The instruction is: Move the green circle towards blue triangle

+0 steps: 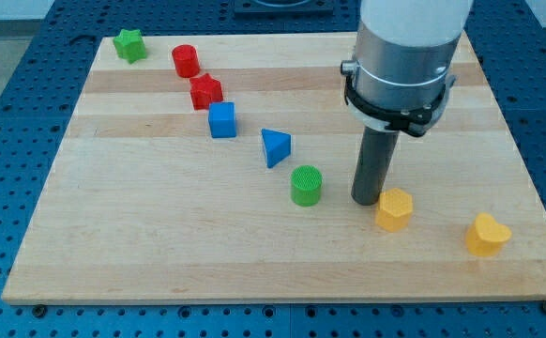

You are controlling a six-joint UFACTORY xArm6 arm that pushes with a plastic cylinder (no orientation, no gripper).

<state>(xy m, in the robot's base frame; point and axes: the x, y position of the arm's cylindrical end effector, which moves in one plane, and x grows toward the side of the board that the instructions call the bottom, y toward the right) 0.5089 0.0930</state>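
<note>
The green circle (306, 185) is a short green cylinder standing on the wooden board (142, 244), just below and to the right of the blue triangle (275, 147). A small gap separates them. My tip (366, 200) rests on the board to the right of the green circle, about a block's width away, not touching it. It is right beside the upper left of the yellow hexagon (394, 208).
A blue cube (222, 120), a red block (205, 92), a red cylinder (186, 60) and a green star (130, 44) run in a line toward the view's upper left. A yellow heart (487, 235) lies at the lower right near the board's edge.
</note>
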